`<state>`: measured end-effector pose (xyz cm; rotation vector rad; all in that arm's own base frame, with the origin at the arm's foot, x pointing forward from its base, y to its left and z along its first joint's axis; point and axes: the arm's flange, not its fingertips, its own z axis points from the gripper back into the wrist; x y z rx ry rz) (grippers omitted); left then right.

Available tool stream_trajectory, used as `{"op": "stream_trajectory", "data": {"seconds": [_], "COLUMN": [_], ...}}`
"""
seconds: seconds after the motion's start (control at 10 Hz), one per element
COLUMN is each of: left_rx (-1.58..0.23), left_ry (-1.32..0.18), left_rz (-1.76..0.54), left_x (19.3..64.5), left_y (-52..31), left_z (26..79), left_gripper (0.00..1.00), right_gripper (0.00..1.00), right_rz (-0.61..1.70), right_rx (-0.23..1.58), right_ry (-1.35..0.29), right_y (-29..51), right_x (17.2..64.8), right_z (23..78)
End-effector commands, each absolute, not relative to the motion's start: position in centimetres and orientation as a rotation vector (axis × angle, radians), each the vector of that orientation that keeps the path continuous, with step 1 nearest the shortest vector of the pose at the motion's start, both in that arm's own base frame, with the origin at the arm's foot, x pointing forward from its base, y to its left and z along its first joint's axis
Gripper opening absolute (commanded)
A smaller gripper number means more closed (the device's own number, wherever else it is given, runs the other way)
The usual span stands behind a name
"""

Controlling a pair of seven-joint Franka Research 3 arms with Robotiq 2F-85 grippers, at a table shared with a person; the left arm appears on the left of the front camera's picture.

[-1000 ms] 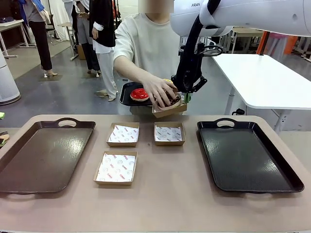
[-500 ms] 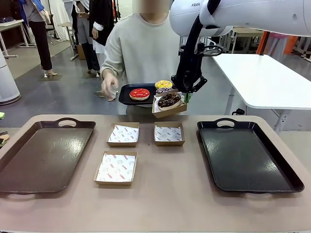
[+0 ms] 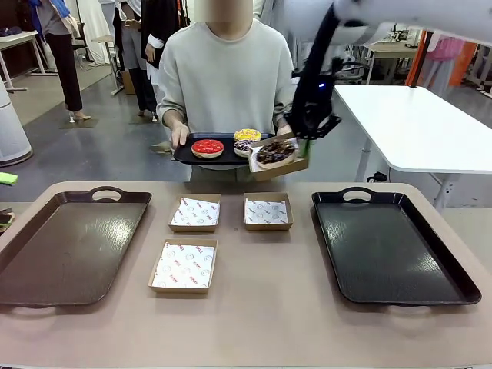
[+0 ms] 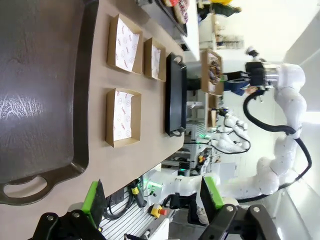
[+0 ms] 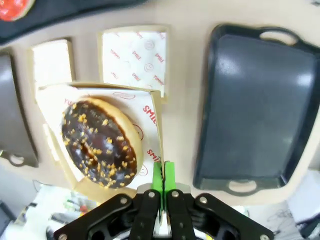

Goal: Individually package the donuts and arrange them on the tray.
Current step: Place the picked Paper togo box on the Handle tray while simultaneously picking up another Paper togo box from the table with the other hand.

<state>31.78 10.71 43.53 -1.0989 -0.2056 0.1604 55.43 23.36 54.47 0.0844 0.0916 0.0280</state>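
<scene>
Right claw [image 5: 162,181] pinches rim of brown cardboard box [image 3: 286,167] — high over tan table [image 3: 261,307]. Chocolate-brown sprinkled donut [image 5: 98,144] inside, glossy. Left claw [image 4: 152,195] wide open.

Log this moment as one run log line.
right end effector: shut on brown cardboard box, off table | in box: chocolate-brown sprinkled ring donut | left end effector: open, empty | on table: three empty paper-lined boxes

Three boxes [image 3: 194,213] lie on the table [image 3: 254,315] between left tray [image 3: 69,246] and right tray [image 3: 392,246].
</scene>
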Motion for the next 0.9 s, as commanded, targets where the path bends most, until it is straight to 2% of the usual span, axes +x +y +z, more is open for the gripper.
{"op": "stream_trajectory", "data": {"seconds": [0.0,0.4,0.8], "left_rx": [-0.944,-0.649,-0.286], "left_ry": [-0.116,-0.037,-0.040], "left_rz": [0.122,-0.008,-0.066], "left_x": [33.3,34.9,36.1], "left_y": [7.5,-2.9,-14.1], "left_z": [47.1,52.1,50.4], "left_gripper": [1.00,1.00,1.00], "right_gripper": [0.01,0.01,0.01], "right_rz": [0.034,-0.098,-0.158], "right_rx": [0.131,-0.013,-0.044], "right_ry": [0.104,0.157,0.102], "right_y": [16.7,9.4,7.2], "right_x": [50.8,45.4,44.0], "right_z": [55.3,52.5,46.8]}}
